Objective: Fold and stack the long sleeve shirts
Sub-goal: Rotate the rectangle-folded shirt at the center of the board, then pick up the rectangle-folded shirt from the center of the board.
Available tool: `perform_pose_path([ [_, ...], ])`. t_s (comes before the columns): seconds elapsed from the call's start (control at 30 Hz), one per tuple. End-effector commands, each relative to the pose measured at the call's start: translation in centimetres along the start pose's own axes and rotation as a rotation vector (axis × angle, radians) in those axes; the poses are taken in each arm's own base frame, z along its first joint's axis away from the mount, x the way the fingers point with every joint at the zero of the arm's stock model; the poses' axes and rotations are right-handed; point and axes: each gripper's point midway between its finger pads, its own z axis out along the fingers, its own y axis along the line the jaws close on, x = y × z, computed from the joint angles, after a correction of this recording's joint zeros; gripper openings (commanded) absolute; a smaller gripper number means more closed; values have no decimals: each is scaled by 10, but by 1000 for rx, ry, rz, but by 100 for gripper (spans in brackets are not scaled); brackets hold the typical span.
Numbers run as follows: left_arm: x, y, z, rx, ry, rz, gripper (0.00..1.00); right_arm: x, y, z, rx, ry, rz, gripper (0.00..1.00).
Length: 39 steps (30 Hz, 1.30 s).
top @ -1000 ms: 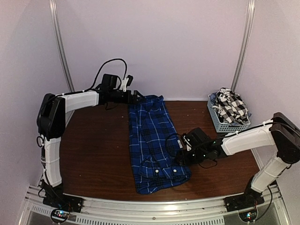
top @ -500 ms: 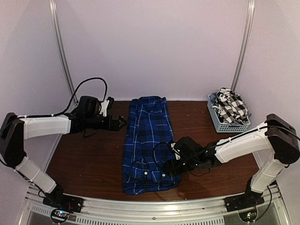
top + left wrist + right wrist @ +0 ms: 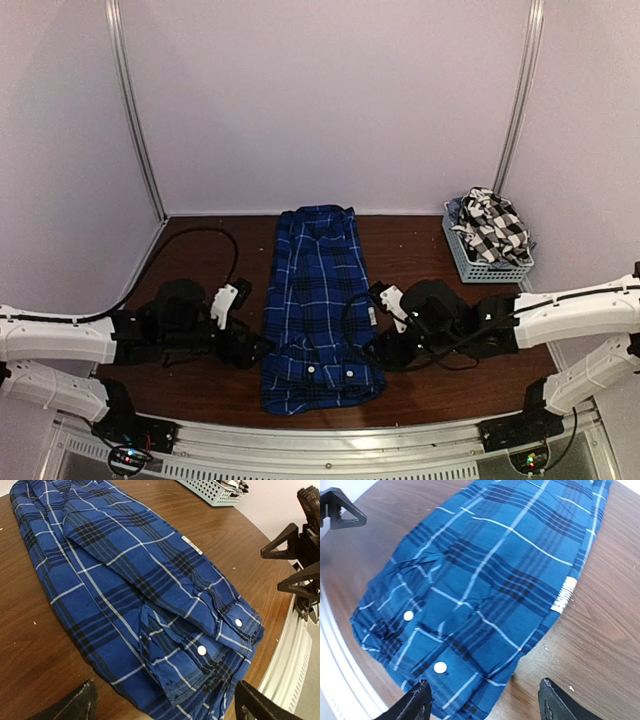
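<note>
1. Your royal-blue plaid shirt (image 3: 318, 300) lies on the table (image 3: 200, 250) as 1 long strip, running near to far, cuffs nearest
2. Your left gripper (image 3: 260, 350) and right gripper (image 3: 376, 350) flank that near end, both wide, empty, equally close

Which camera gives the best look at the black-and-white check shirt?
Top external: the black-and-white check shirt lies heaped in the grey basket, unobstructed. Left wrist catches only the basket's corner and a scrap of cloth; right wrist shows none of it.
</note>
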Motion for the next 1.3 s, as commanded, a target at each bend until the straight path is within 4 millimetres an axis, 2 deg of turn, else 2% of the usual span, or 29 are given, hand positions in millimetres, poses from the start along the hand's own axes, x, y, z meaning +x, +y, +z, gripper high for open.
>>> perform_pose_path([
  [0.0, 6, -7, -6, -83, -53, 66, 96, 22, 8, 0, -12, 61, -111, 75],
  [0.17, 37, -26, 6, -103, 21, 173, 96, 44, 23, 12, -37, 135, -202, 74],
  [0.43, 73, -51, 28, -142, 120, 302, 96, 61, 41, 21, -17, 183, -348, 73],
  [0.57, 87, -49, 37, -177, 165, 348, 96, 70, 42, 24, 2, 207, -388, 73],
  [0.83, 101, -42, 40, -198, 221, 400, 96, 79, 40, 38, 32, 253, -451, 71],
  [0.93, 111, -42, 41, -173, 250, 405, 93, 81, 38, 42, 51, 268, -462, 68],
  [1.1, 121, -45, 44, -138, 283, 410, 86, 89, 39, 46, 41, 290, -458, 56],
  [1.27, 134, -47, 47, -114, 334, 391, 69, 97, 40, 46, 20, 300, -431, 42],
])
